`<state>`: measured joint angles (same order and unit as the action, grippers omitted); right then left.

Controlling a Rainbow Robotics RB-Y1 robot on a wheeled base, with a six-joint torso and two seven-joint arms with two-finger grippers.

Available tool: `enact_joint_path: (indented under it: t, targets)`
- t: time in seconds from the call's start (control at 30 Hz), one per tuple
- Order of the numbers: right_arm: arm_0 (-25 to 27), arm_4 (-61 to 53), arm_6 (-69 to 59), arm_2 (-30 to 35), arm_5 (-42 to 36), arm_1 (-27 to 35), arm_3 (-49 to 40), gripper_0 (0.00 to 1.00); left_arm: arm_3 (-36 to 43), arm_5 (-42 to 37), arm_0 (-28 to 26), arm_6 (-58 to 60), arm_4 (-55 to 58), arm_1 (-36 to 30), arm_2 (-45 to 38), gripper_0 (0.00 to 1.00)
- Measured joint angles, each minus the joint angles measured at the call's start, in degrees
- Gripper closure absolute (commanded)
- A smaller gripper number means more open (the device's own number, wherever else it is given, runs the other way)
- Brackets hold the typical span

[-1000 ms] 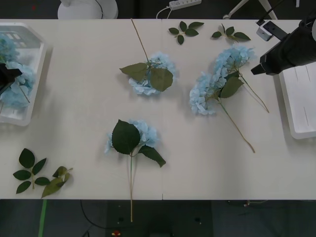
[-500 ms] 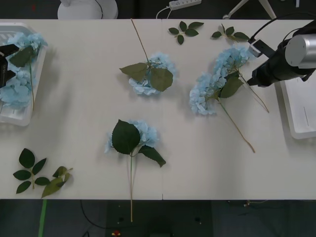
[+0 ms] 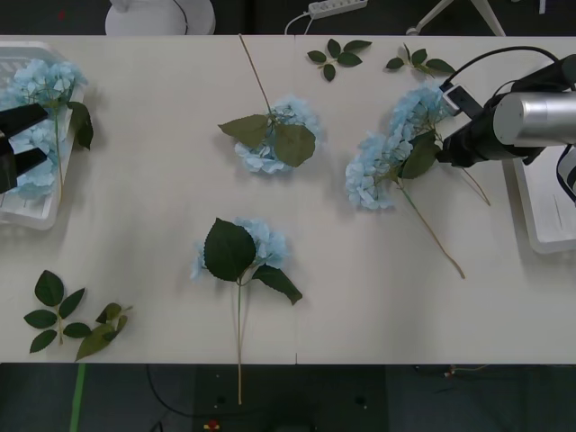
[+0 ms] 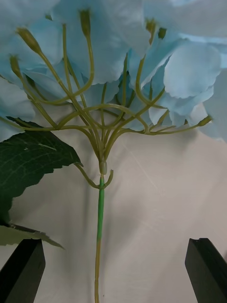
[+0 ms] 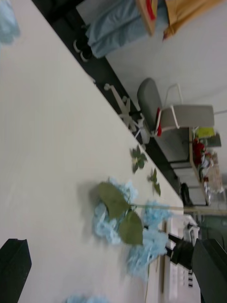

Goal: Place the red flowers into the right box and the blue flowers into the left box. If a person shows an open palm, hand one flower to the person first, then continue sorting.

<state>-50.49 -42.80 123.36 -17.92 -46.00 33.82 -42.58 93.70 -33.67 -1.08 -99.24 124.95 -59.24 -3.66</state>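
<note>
Blue flowers lie on the white table: one at centre back, one at centre front, and a pair at the right. More blue flowers rest in the left box. My right gripper is open right beside the right-hand pair; in the right wrist view a green stalk runs between its black fingers. My left gripper hovers open over the left box, holding nothing. The right box sits at the far right, partly behind my right arm. The red flowers are out of view.
Flowerless leaf sprigs lie at the front left and at the back. A power strip and a white lamp base sit beyond the table's back edge. Bare tabletop stretches between the flowers.
My right gripper has come down beside the right-hand flower pair. A blue flower now lies free at the back of the left box, my left gripper slightly withdrawn.
</note>
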Motion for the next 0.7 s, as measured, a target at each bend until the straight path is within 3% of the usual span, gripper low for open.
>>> enact_joint_path:
  t: [0.13,0.33,0.47,0.7]
  targets:
    - [-1.09,0.57,0.11,0.0,2.74,-1.79,4.5,0.13,5.19,-4.97,-3.24,0.0,-6.61,0.78,-0.14,0.0]
    - [-3.12,1.32,0.63,-0.05,4.03,-3.68,9.48,0.13,8.68,-22.28,-4.19,0.04,-21.0,6.83,-4.96,0.0]
    - [-3.56,1.62,0.66,-1.28,4.26,-4.02,9.88,0.13,15.71,-33.23,-4.13,2.72,-36.1,11.36,-9.01,0.0]
    - [-4.67,1.68,0.66,-3.67,6.09,-4.48,11.77,0.13,32.0,-41.98,-3.35,32.67,-55.29,17.84,-5.31,0.0]
